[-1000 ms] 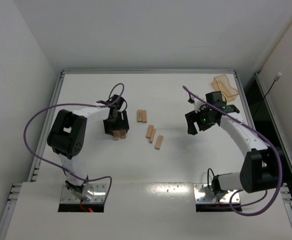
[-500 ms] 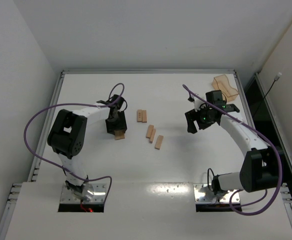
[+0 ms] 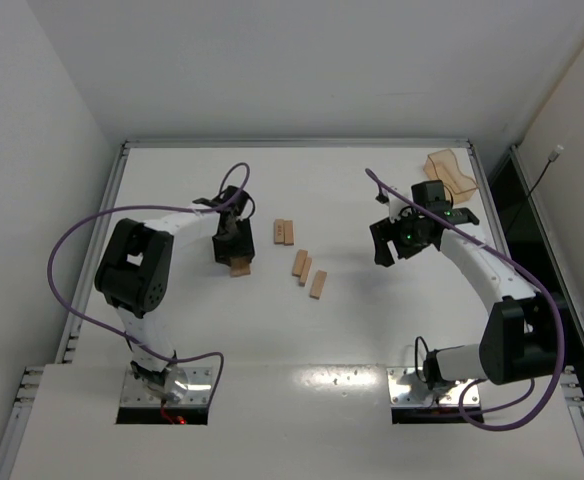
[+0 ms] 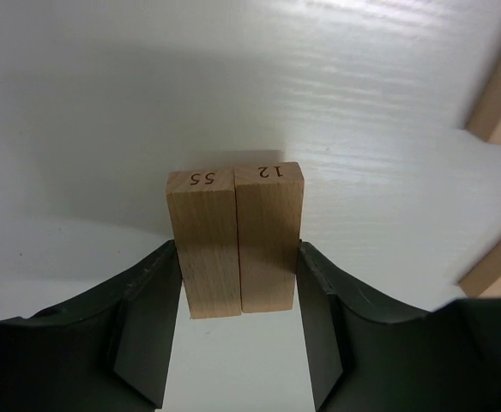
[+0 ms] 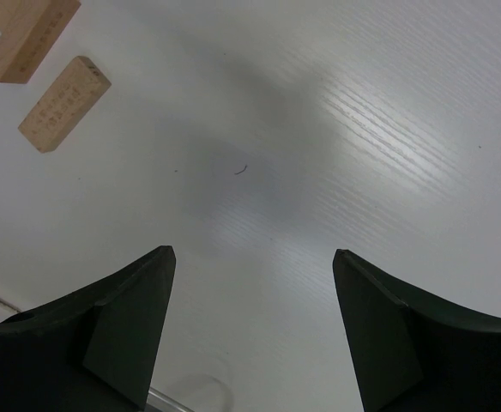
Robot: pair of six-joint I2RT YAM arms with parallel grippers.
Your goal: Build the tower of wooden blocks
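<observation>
Left gripper [image 4: 238, 287] was clamped on two wood blocks [image 4: 235, 240] held side by side, ends stamped 55 and 12, low over white table [image 4: 105, 103]. Just right of it lay second pair [image 3: 284, 232], touching, then three loose blocks [image 3: 307, 272] in slanted row. Seven plain light tan planks counted. Right gripper [image 5: 255, 330] hung spread apart, well apart from blocks. One orange-tan tray [image 3: 450, 172] sat at far right corner.

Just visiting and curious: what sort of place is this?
Likely a robotics lab test cell: a left arm and right arm bolted to a white table, plain panels around it, and small wood blocks laid out.
</observation>
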